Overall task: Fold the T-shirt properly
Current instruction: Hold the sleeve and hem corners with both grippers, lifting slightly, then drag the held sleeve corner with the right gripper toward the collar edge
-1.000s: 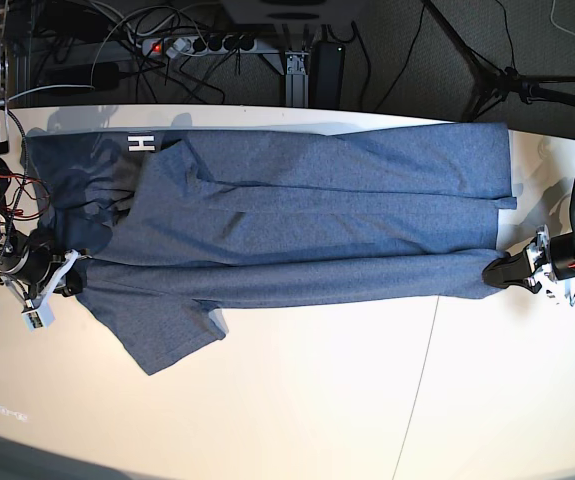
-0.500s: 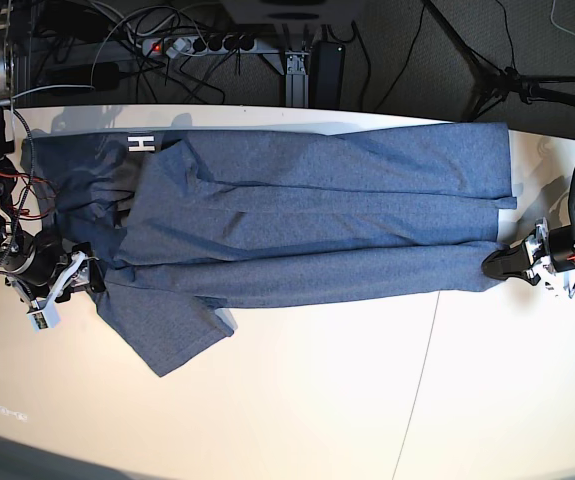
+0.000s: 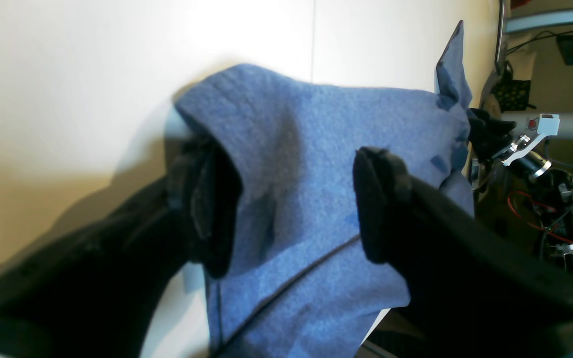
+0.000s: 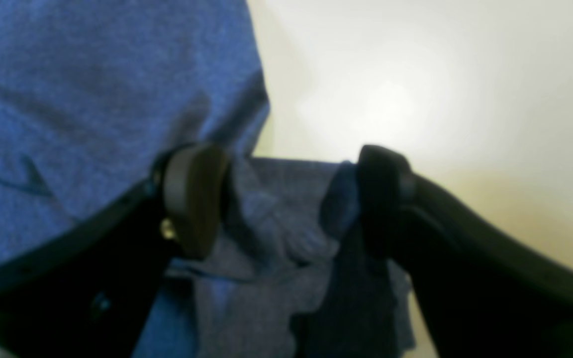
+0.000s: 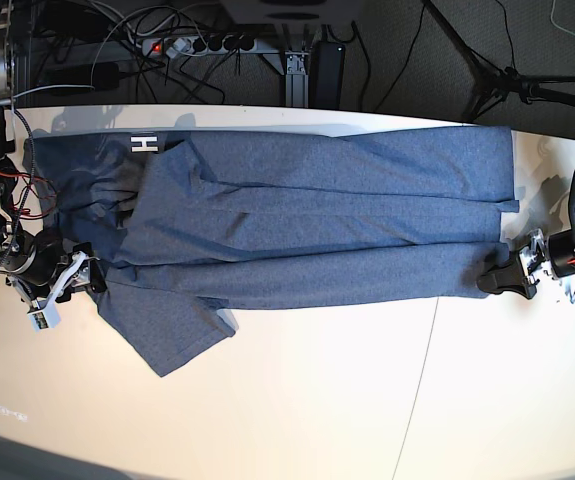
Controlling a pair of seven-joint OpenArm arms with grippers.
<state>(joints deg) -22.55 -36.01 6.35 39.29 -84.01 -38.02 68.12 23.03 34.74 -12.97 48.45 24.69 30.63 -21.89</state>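
Base view shows the T-shirt (image 5: 307, 225) stretched long across the white bench (image 5: 367, 400), its hem toward the left end effector (image 5: 499, 277) and its collar end, with a scrap of white lettering (image 5: 144, 144), toward the right end effector (image 5: 79, 275). A long lengthwise fold lies over the body, and one sleeve (image 5: 172, 335) sticks out loose onto the bare bench. From the wrist views, both end effectors stand open with cloth lying slack between the pads, clamped by neither: the left one (image 3: 291, 204) straddles a hem corner that humps up over one finger (image 3: 207, 209), and the right one (image 4: 286, 204) straddles a bunched wad near the shoulder. My worry is that hump: if the left arm draws back along the bench, the finger under the cloth could drag the corner and pull the fold crooked. The same could happen on the right, where the rumpled fabric sits close against both pads and may snag as the arm lifts. The loose sleeve also looks likely to spoil a tidy fold unless it gets tucked in. Both arms reach in low from the two short ends of the bench, wrists above the surface, fingers slanting downward at the shirt's near edge.
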